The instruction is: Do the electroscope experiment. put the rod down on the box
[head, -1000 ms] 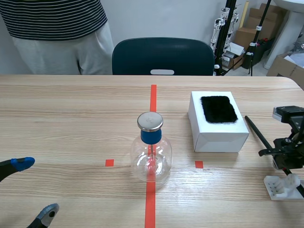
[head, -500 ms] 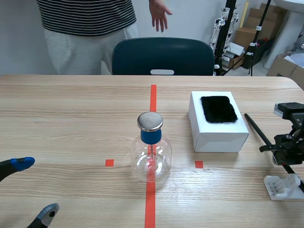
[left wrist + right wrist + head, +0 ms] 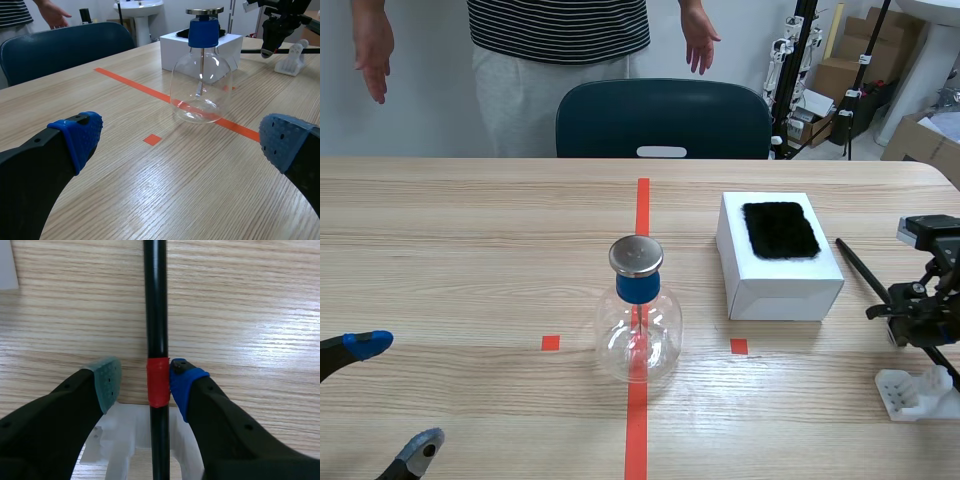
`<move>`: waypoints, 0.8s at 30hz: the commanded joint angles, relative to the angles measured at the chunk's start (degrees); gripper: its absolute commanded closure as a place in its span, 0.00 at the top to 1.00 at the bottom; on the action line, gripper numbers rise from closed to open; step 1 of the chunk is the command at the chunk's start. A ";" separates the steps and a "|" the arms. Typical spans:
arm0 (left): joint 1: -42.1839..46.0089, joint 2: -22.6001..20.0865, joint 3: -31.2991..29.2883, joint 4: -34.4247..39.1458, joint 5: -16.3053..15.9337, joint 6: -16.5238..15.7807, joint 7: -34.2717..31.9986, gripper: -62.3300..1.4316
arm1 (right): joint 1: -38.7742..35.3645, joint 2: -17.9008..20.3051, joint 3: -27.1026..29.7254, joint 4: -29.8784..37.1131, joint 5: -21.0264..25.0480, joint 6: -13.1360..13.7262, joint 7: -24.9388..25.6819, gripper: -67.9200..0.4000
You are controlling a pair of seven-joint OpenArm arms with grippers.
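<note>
Right wrist view: right gripper (image 3: 145, 381) straddles rod (image 3: 156, 300) at its red band (image 3: 158, 382). Blue pad (image 3: 181, 380) touches, other pad stands apart, so nothing is clamped yet. Rod rests on stand (image 3: 120, 440) (probably for easier pickup), beside box (image 3: 780, 262), not on it. Left gripper (image 3: 182, 140) gapes, idle.

electroscope flask (image 3: 638, 320) mid-table | box (image 3: 780, 295) right of it, fur pad (image 3: 780, 229) on top | rod (image 3: 865, 274) right of box, over stand (image 3: 910, 392)
</note>
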 commanded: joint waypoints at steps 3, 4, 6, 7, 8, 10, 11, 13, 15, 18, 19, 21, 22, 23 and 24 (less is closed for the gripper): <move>-0.15 -0.04 -0.37 0.70 -0.61 -0.07 -2.86 1.00 | 0.98 1.07 0.70 0.52 0.15 0.00 -0.35 0.44; -0.15 -0.04 -0.37 0.70 -0.61 -0.07 -2.86 1.00 | 0.98 1.07 0.70 0.52 0.15 0.00 -0.52 0.47; -0.15 -0.04 -0.37 0.70 -0.61 -0.07 -2.86 1.00 | 0.98 1.05 0.70 0.52 0.15 0.00 -0.52 0.55; -0.15 -0.04 -0.37 0.70 -0.61 -0.07 -2.86 1.00 | 0.98 1.05 0.70 0.52 0.17 0.00 -0.52 0.59; -0.15 -0.04 -0.37 0.70 -0.61 -0.07 -2.86 1.00 | 0.98 1.05 0.70 0.52 0.17 0.00 -0.50 0.64; -0.15 -0.04 -0.37 0.70 -0.61 -0.07 -2.86 1.00 | 0.98 1.05 0.70 0.52 0.17 0.00 -0.50 0.71; -0.15 -0.04 -0.37 0.70 -0.61 -0.07 -2.86 1.00 | 0.98 1.05 0.70 0.52 0.17 -0.02 -0.50 0.74; -0.15 -0.04 -0.37 0.70 -0.61 -0.07 -2.86 1.00 | 0.98 1.05 0.70 0.52 0.17 -0.02 -0.48 0.77; -0.15 -0.04 -0.37 0.70 -0.61 -0.07 -2.86 1.00 | 0.98 1.05 0.70 0.52 0.17 0.02 -0.50 0.80; -0.15 -0.04 -0.37 0.70 -0.61 -0.07 -2.86 1.00 | 0.98 1.05 0.70 0.52 0.17 0.02 -0.74 0.86; -0.15 -0.04 -0.37 0.70 -0.61 -0.07 -2.86 1.00 | 0.98 1.05 0.70 0.52 0.17 0.04 -0.87 0.88; -0.15 -0.04 -0.37 0.70 -0.61 -0.07 -2.86 1.00 | 0.98 1.05 0.70 0.52 0.17 0.04 -0.90 0.88; -0.15 -0.04 -0.37 0.70 -0.61 -0.07 -2.86 1.00 | 0.98 1.03 0.70 0.52 0.17 0.04 -0.90 0.88; -0.15 -0.04 -0.37 0.70 -0.61 -0.07 -2.86 1.00 | 0.98 1.03 0.70 0.52 0.17 0.04 -0.90 0.88; -0.15 -0.04 -0.37 0.70 -0.61 -0.07 -2.86 1.00 | 0.98 1.03 0.66 0.52 0.17 0.04 -0.90 0.88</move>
